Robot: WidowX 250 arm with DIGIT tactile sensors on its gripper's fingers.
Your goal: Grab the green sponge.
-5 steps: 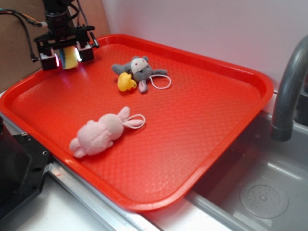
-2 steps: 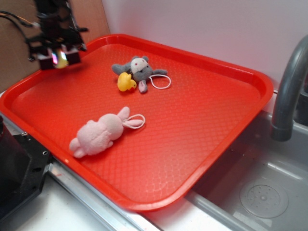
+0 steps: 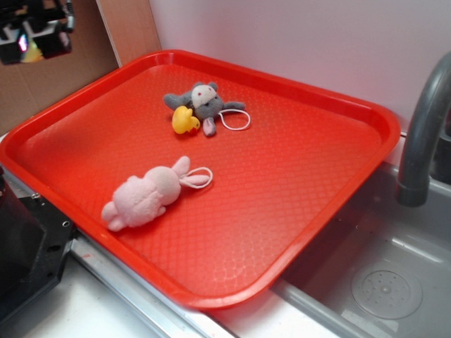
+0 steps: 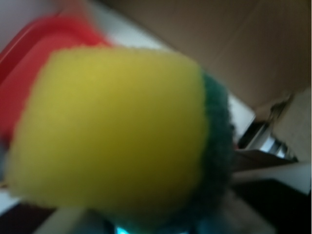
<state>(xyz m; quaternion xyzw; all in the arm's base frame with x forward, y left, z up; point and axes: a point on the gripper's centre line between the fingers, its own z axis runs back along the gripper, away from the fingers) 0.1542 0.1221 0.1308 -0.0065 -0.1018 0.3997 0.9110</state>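
The gripper (image 3: 32, 44) hangs at the upper left corner of the exterior view, off beyond the red tray's (image 3: 366, 113) far left rim, its fingers clenched on the green sponge (image 4: 117, 131). In the wrist view the sponge fills the frame right between the fingers, yellow foam facing the camera and the dark green scrub layer running down its right side. It is clear of the tray. Well apart on the tray lie the grey plush (image 3: 204, 102), touching the yellow duck (image 3: 185, 120), and the pink plush (image 3: 148, 197).
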